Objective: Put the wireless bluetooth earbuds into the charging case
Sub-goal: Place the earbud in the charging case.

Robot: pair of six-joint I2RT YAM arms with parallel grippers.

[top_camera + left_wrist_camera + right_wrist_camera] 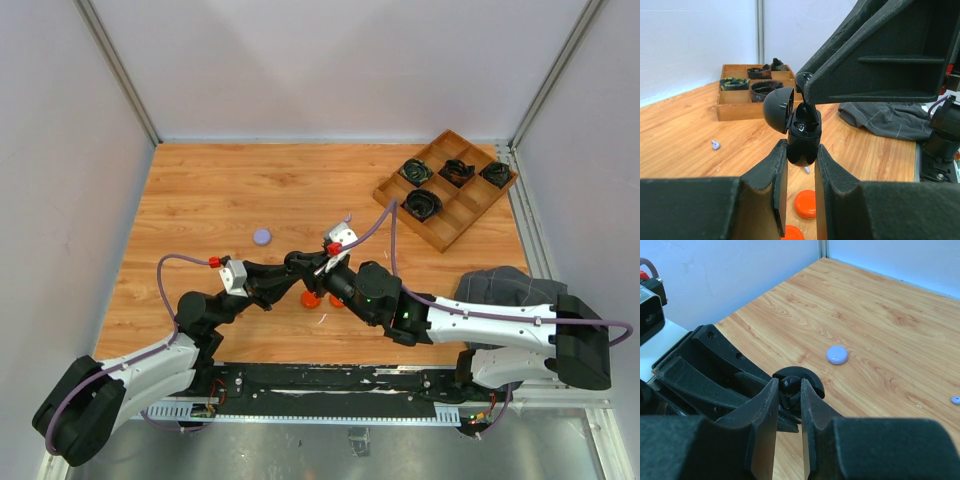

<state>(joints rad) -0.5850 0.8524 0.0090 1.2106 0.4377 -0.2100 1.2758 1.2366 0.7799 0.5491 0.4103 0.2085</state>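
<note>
My left gripper (pixel 801 156) is clamped on the black charging case (pixel 802 142), its domed lid (pixel 776 109) swung open. Right above the case's mouth, my right gripper (pixel 788 388) is closed, pinching a black earbud (pixel 804 78). 2 orange discs (pixel 806 203) lie on the table (pixel 685 135) beneath. Further off, a lilac earbud (pixel 715 145) lies loose. At the far corner, the wooden tray (pixel 462 216) holds coiled cables (pixel 422 203) in 4 compartments

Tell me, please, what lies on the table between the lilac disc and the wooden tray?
A single lilac earbud lies there, seen clearest in the left wrist view.
</note>
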